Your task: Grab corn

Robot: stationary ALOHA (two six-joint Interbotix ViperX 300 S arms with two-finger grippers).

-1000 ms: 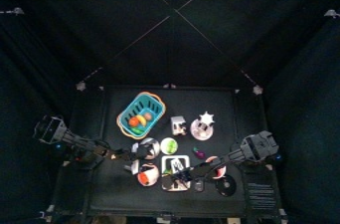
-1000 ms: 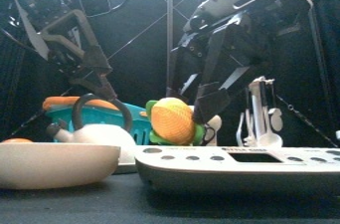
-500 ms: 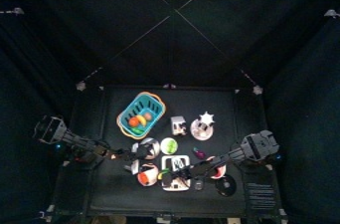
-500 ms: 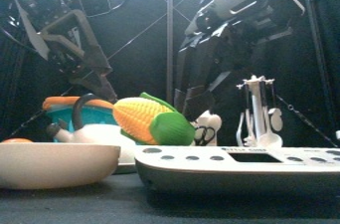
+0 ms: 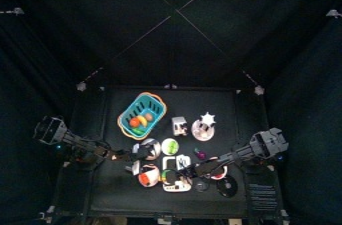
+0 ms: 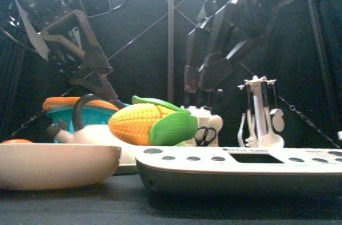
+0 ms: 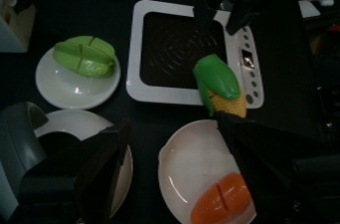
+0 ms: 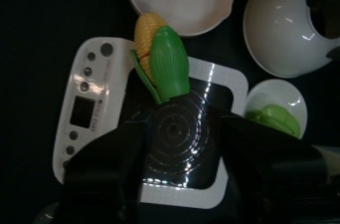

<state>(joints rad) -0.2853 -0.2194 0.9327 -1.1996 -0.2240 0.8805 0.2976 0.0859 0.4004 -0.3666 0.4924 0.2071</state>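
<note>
Front view, read from the 9 o'clock side across: a white bowl (image 6: 54, 166) sits low and near, the left gripper (image 7: 173, 173) hangs behind it, and in the left wrist view its jaws stand spread apart with nothing between them, above a white plate (image 7: 186, 168) carrying an orange slice (image 7: 222, 196). Toward the centre lies the corn (image 6: 156, 126), on its side across the edge of a white toy cooktop (image 6: 234, 164), yellow kernels toward 9 o'clock and green husk up and toward 3 o'clock. The right wrist view shows it resting partly on the cooktop's dark surface, cob tip overhanging toward the plate. The right gripper (image 8: 180, 163) hovers just above the surface; its jaws look parted and hold nothing, though their tips are hard to make out. The corn looks like a light, stiff plastic toy, probably smooth and liable to roll or squirt out of a pinch. The best hold is likely across the thick middle, where husk meets kernels, squarely across its long axis.
</note>
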